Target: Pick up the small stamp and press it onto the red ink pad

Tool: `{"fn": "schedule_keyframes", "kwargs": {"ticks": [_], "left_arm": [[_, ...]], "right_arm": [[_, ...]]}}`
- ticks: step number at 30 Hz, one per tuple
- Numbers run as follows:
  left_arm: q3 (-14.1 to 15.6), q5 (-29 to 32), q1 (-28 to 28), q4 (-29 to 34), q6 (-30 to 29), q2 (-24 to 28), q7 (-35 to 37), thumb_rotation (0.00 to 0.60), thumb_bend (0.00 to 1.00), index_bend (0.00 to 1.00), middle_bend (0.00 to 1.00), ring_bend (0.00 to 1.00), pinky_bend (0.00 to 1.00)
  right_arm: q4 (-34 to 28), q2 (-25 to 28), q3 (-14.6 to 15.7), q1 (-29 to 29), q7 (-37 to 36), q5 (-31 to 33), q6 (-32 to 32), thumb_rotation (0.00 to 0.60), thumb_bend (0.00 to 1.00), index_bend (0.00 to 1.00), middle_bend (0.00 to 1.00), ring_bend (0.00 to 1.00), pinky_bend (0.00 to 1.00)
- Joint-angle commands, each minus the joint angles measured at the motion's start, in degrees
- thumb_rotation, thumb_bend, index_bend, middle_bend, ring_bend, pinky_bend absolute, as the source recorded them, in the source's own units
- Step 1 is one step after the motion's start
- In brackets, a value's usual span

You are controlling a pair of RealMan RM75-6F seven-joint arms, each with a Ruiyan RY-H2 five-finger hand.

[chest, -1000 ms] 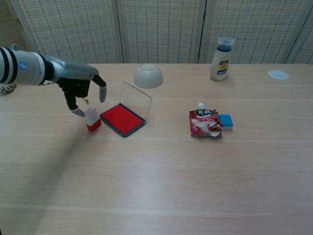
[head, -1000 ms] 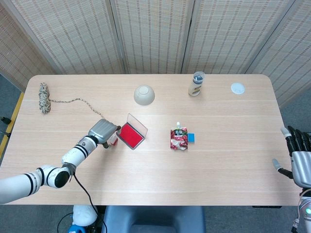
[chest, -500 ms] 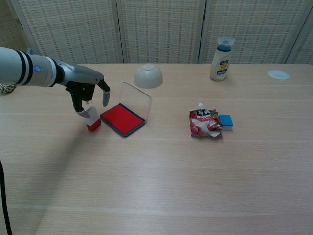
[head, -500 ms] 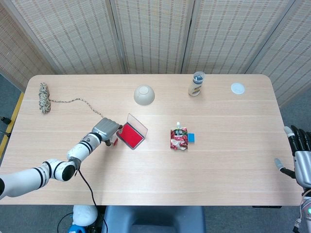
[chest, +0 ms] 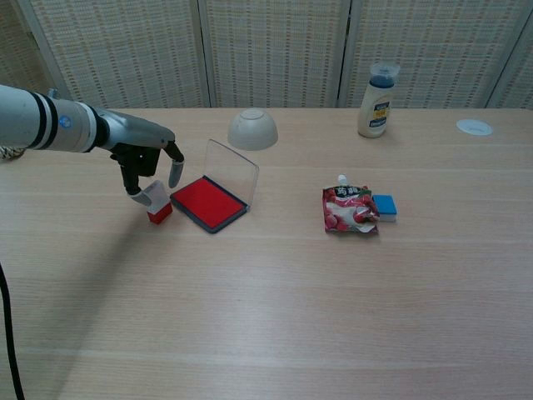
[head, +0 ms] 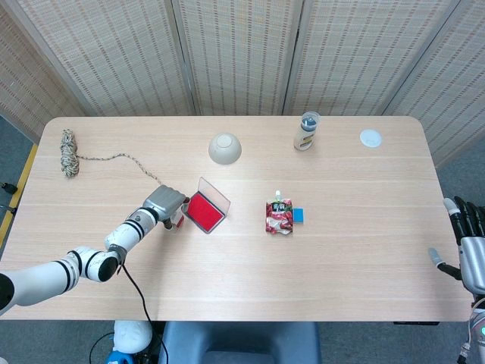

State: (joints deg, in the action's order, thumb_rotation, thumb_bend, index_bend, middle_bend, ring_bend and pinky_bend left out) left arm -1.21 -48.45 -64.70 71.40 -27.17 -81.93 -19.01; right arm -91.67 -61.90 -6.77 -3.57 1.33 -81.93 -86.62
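The small stamp [chest: 157, 207], white on top with a red base, stands on the table just left of the red ink pad [chest: 208, 202], whose clear lid is tilted up. My left hand [chest: 147, 157] hangs right over the stamp. Its thumb tip touches the stamp's white top on the left, and a finger [chest: 173, 174] curls down on the right, still apart from it. In the head view the left hand [head: 165, 203] covers most of the stamp [head: 179, 221] beside the ink pad [head: 203, 211]. My right hand [head: 470, 254] hangs well above the table by its right edge, fingers spread, holding nothing.
An upturned bowl [chest: 253, 129] sits behind the ink pad. A red pouch [chest: 348, 208] and a blue block [chest: 385, 207] lie mid-table. A bottle [chest: 376, 100] and a white lid [chest: 475, 127] stand at the back right. A rope coil [head: 70, 152] lies far left.
My left hand has shifted right and sunk over the stamp, its fingers curling inward around it. The stamp has not moved. The right hand has hardly moved.
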Motion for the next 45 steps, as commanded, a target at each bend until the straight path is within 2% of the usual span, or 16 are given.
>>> {"fn": "schedule_keyframes", "kwargs": {"ticks": [1,18,31,37,45], "left_arm": [[0.21,0.02,-0.16,-0.49,0.26,-0.19,0.43,0.6,0.29,0.44,1.0,0.9,0.87],[0.93,-1.44,-0.23,-3.76,1.89,-1.24,3.74,0.6,0.3,0.46,1.0,0.9,0.87],[1.08,-2.51,-0.18,-4.12,2.04,-1.17,5.28,0.6,0.33,0.53,1.0,0.9,0.87],[1.18,-2.47,-0.13,-3.53,1.69,-0.72,5.52,0.6,0.39,0.58,1.0,0.91,0.87],[1.18,-1.99,0.27,-1.5,-0.04,1.38,5.45,0.6,0.53,0.69,1.0,0.91,0.87]], "right_arm": [[0.01,-0.05,-0.04,-0.03,0.11,0.08,0.06,0.6,0.26,0.0,0.0,0.0,0.0],[0.1,-0.3,-0.29,-0.36,0.83,0.66,0.72,0.6,0.26,0.0,0.0,0.0,0.0],[0.09,-0.32,-0.2,-0.41,0.93,0.42,0.73,0.6,0.26,0.0,0.0,0.0,0.0],[0.13,-0.34,-0.16,-0.44,0.98,0.36,0.78,0.6,0.26,0.0,0.0,0.0,0.0],[0.15,-0.35,-0.16,-0.65,1.07,0.51,1.24,0.6,0.26,0.0,0.0,0.0,0.0]]}}
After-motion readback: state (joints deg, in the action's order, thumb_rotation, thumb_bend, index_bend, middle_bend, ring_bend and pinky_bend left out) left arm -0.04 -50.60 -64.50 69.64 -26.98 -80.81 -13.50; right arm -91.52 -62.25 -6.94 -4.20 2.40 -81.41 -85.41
